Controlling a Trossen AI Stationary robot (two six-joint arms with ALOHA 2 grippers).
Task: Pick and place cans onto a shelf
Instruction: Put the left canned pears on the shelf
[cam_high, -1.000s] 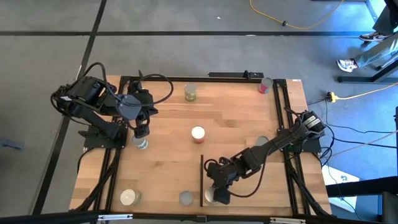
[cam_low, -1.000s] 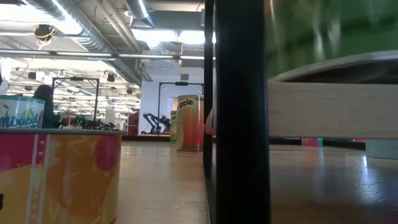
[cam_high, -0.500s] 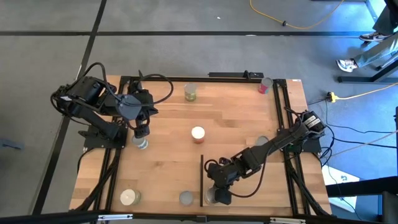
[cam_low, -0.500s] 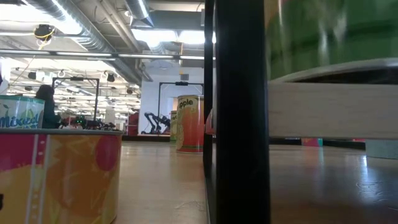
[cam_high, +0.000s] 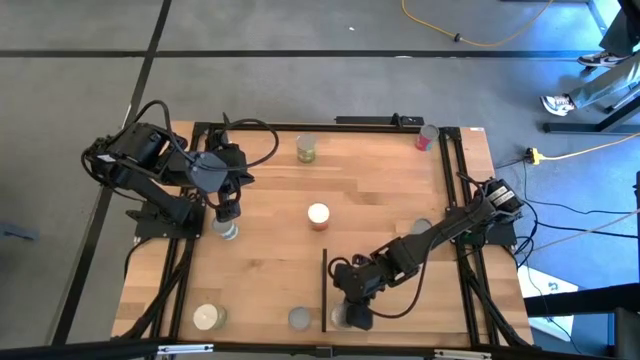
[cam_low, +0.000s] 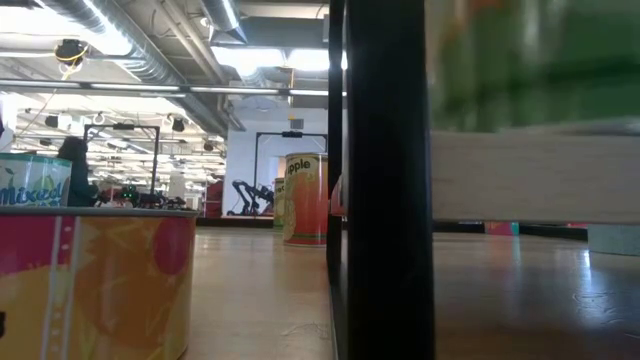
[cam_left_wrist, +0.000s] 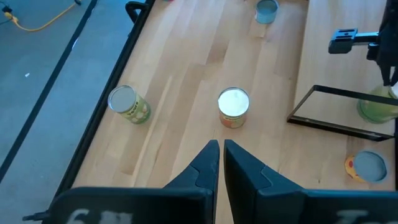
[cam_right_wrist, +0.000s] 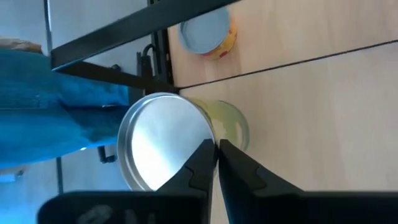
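**Right gripper at the shelf's near corner, silver-topped can below it**

Right gripper (cam_high: 352, 316): reaches down over the corner of the shelf (cam_high: 420, 300), just inside its thin black strip (cam_high: 325, 290). Whether it grips or has let go cannot be told.

Silver-topped can (cam_right_wrist: 163, 140): directly beneath this gripper, upright, pale green side showing, at the shelf's edge. The tips meet its rim, which suggests a rim hold suited to setting it down upright.

Yellow-sided can (cam_high: 298, 318): just beside the gripper, across the black strip, on the bare table (cam_high: 270, 270); judged not yet shelved.

White-topped can (cam_high: 318, 214): well apart, ahead of the gripper at mid-table.

Green can (cam_high: 306, 149) and red can (cam_high: 427, 137): farthest off, along the table's far edge.

Cream-topped can (cam_high: 206, 317): beyond the yellow-sided one, near the table's corner.

Left gripper (cam_high: 228, 212): well apart, drawn together on nothing, poised high over bare table, likely waiting.

Progress: early, most cans off the shelf.
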